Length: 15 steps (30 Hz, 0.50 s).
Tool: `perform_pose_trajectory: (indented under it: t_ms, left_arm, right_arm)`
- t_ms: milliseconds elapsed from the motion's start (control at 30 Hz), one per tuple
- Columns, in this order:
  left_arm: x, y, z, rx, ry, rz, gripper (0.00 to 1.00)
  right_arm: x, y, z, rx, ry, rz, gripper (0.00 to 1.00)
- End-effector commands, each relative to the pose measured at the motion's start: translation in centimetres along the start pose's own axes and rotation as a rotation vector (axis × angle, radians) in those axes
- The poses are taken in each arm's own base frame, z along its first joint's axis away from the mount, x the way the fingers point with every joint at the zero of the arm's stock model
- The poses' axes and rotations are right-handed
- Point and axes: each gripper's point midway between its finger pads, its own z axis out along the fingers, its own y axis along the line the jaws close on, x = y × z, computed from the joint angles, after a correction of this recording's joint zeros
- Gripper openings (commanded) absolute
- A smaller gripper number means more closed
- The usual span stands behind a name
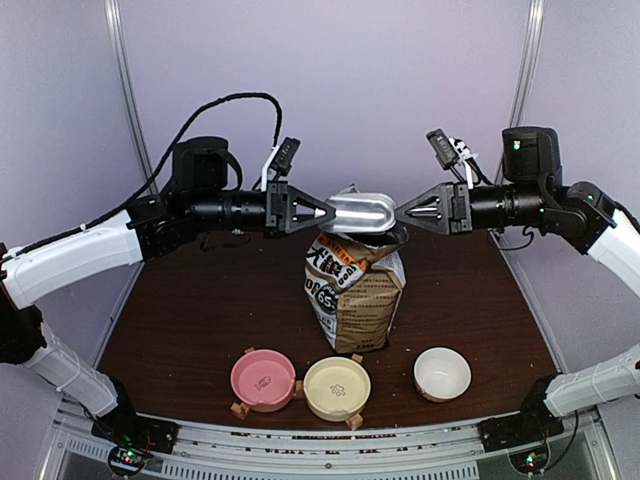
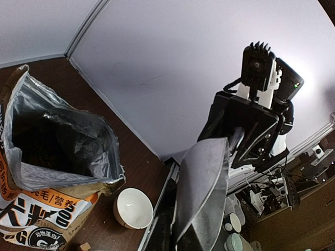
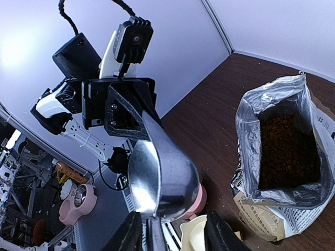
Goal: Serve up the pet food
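While the metal scoop (image 1: 362, 212) hangs between both arms above the bag (image 1: 355, 290), no pet food (image 3: 288, 151) has reached a bowl.

The left gripper (image 1: 328, 212) is pinched tight on the scoop's open lip. The right gripper (image 1: 400, 216) has its jaws apart on either side of the handle end, not clamped. By my reading, serving has barely begun, with scooping, carrying and pouring all left. The pink bowl (image 1: 263, 378), cream bowl (image 1: 337, 387) and white bowl (image 1: 442, 372) sit bare along the bench's (image 1: 180, 310) near edge. The pet food lies inside the open bag at mid-bench, a loose heap of small, round, dark reddish-brown pellets between the foil walls, below the rim.
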Motion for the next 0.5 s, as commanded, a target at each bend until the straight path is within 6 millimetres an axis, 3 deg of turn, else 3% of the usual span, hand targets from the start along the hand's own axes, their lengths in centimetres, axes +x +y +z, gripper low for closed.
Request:
perform_pose_trajectory:
  t_ms: [0,133,467]
  left_arm:
    - [-0.5,-0.7,-0.1,0.031,-0.002,-0.006,0.00]
    - [-0.4,-0.7,0.0,0.030,0.004,-0.009,0.00]
    - [0.1,0.1,0.1,0.013,0.010,-0.030,0.00]
  right_arm:
    - [-0.7,2.0,-0.7,-0.049,-0.025,-0.073,0.40]
    - [-0.6,2.4,-0.2,-0.063,-0.018,-0.089,0.33]
    - [0.1,2.1,0.8,-0.046,0.003,-0.078,0.02]
